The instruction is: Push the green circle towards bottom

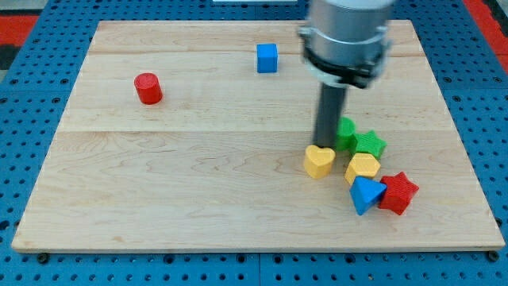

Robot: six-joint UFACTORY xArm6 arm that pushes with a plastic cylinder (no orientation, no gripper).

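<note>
The green circle point(346, 131) lies at the view's right, partly hidden behind my rod. My tip point(326, 146) stands just left of it, touching or nearly touching, and right above the yellow heart point(319, 161). A green star point(370, 144) sits right of the green circle, touching it. Below them lie a yellow hexagon point(363, 168), a blue triangle point(365, 194) and a red star point(398, 192), packed close together.
A red cylinder point(148, 88) stands at the upper left of the wooden board point(198, 183). A blue cube point(267, 58) sits near the top middle. The arm's grey body fills the top right of the view.
</note>
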